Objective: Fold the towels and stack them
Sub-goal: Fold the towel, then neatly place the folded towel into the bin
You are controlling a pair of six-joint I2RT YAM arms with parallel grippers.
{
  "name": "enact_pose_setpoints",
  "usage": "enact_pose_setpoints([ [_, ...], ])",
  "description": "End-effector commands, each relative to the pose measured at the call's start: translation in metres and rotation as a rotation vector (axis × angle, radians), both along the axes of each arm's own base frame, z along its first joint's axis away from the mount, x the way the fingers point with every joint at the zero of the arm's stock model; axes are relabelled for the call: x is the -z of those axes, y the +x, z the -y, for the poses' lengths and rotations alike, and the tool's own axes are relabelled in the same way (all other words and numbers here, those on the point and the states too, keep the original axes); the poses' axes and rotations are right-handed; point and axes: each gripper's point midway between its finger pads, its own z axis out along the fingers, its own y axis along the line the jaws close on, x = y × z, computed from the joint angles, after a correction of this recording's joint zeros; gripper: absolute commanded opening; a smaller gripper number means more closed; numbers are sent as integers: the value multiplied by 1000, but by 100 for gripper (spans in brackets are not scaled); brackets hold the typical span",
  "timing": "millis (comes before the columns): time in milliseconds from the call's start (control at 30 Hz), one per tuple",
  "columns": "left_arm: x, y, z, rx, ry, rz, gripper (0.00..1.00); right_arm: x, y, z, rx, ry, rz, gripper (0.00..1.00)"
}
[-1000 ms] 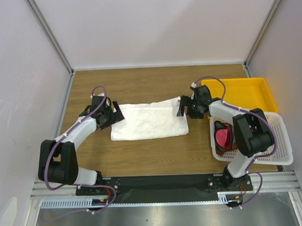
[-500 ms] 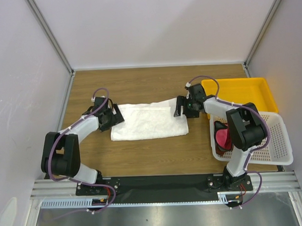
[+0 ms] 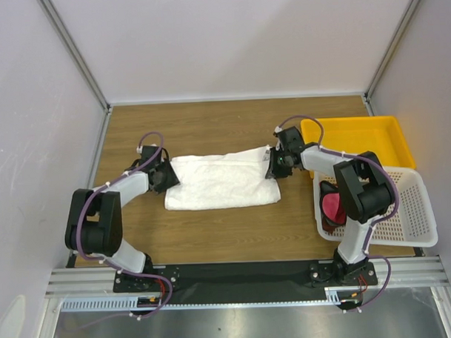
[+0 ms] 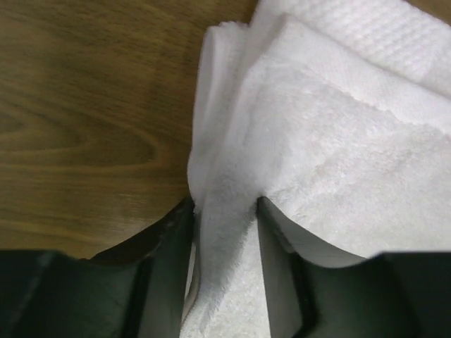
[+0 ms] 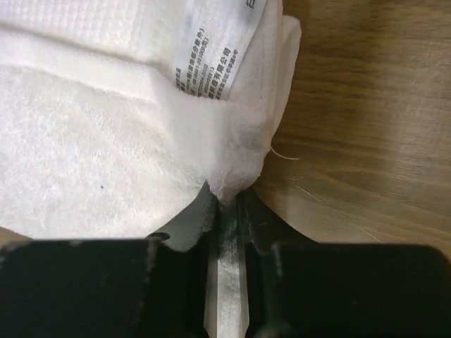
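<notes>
1. White towel (image 3: 222, 182) lies folded into a long band across the middle of the top view, flat on the wooden table (image 3: 209, 125).
2. The left gripper (image 3: 165, 176) sits low at the band's left end. In the left wrist view, a bunched ridge of the cloth runs down to the bottom centre of the frame. The dark fingers (image 4: 165, 274) are closing on it from both sides, but the claw is not yet pinching the white towel.
3. The right gripper (image 3: 273, 166) is at about the middle of the band's right edge. In the right wrist view its jaws stand almost together at lower centre, nipping a thin edge of the white towel. A printed tag (image 5: 211, 49) lies on the cloth at the top centre of that frame.
4. A pink towel (image 3: 334, 204) sits in the white perforated basket (image 3: 416, 207) at the right of the top view, with a reddish-brown towel (image 3: 327, 188) around it. The right arm partly hides both.
5. A yellow tray (image 3: 365, 138) sits just above the basket in the frame.
</notes>
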Motion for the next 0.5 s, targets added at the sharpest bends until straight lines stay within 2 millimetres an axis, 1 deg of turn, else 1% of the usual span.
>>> enact_pose_setpoints([
  [0,17,-10,6,32,-31,-60,44,9,-13,2,-2,-34,-70,10],
  [33,16,-9,6,36,-29,-57,30,2,-6,1,5,-35,-52,6],
  [67,14,-7,6,37,-29,-52,21,-1,-4,3,14,-55,-50,0],
  [100,13,-6,6,42,-28,-49,10,-5,1,4,20,-63,-42,0],
  [133,13,-5,8,51,-33,-49,0,-15,11,2,23,-60,-14,0],
  [167,9,-2,9,57,-38,-34,0,-19,13,4,23,-71,-18,0],
  [200,7,0,11,68,-41,-22,0,-26,20,5,27,-71,-6,0],
  [233,4,2,13,79,-43,-10,0,-38,32,3,28,-67,24,0],
  [267,-3,6,15,85,-50,14,0,-45,36,6,33,-82,25,0],
  [333,-13,14,21,96,-62,57,0,-60,50,12,43,-78,53,0],
  [367,-22,21,23,100,-69,85,0,-78,62,13,50,-65,88,0],
  [400,-29,26,27,106,-71,112,0,-86,68,16,50,-63,105,0],
  [433,-35,30,29,107,-72,131,0,-92,75,24,65,-65,115,0],
  [467,-44,39,33,108,-74,161,0,-109,86,27,72,-61,153,0],
])
